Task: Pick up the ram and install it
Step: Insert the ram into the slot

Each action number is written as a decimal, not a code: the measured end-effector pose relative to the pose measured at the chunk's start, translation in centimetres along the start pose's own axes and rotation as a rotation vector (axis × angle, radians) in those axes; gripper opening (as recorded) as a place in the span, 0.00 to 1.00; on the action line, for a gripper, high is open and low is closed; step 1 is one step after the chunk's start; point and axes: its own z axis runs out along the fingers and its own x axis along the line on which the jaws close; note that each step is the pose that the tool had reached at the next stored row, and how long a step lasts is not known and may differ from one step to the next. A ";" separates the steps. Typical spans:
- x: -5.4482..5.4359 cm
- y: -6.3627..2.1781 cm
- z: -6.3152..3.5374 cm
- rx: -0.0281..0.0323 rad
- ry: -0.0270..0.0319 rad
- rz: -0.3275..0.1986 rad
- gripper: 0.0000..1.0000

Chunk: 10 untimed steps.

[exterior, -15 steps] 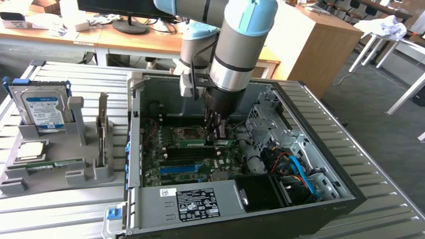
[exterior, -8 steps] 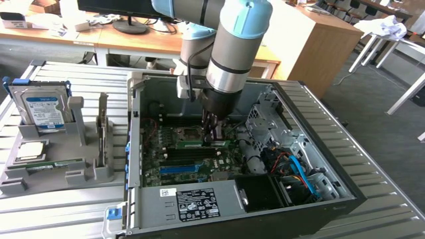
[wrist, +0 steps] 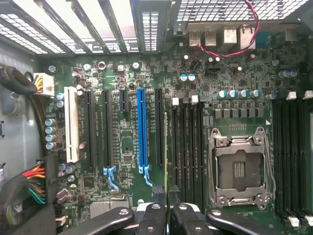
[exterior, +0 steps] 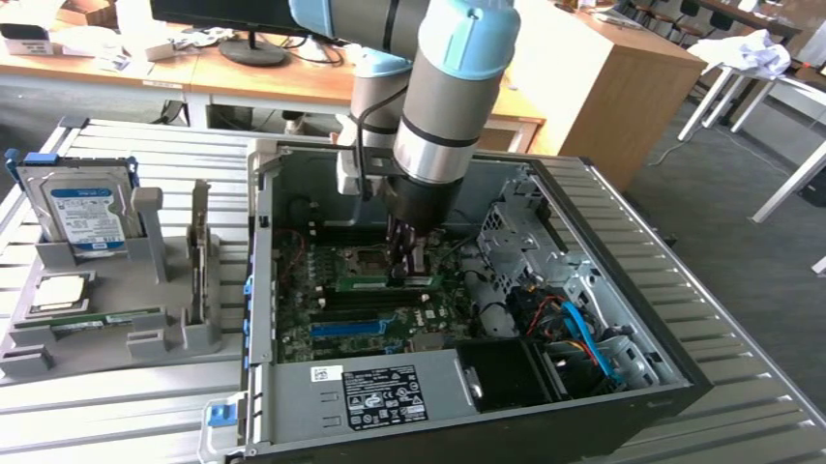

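My gripper (exterior: 410, 269) reaches down into the open computer case (exterior: 671, 367), over the motherboard (exterior: 348, 319). A thin green ram (exterior: 381, 282) lies level right under the fingertips, along the memory slots beside the processor socket (exterior: 366, 257), and the fingers look shut on its top edge. In the wrist view my gripper (wrist: 166, 193) has its dark fingers (wrist: 157, 196) almost together, in line with the black memory slots (wrist: 186, 142) left of the empty socket (wrist: 238, 169). The stick itself shows edge-on there, as a thin yellow-green line running up from between them. Whether it is seated in the slot I cannot tell.
A grey holder (exterior: 168, 338) at the exterior view's left carries a blue-labelled hard drive (exterior: 84, 213), a square silver processor (exterior: 58, 290) and a second green stick (exterior: 91, 320). Inside the case are a drive cage (exterior: 516, 232), cables (exterior: 581, 333) and the power supply (exterior: 374, 391).
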 end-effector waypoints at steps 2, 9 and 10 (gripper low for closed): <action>-0.1 0.00 0.11 -0.0001 0.0002 0.000 0.13; -0.7 0.04 0.60 0.0000 0.0002 0.000 0.13; -0.8 0.05 0.67 0.0000 0.0000 0.000 0.13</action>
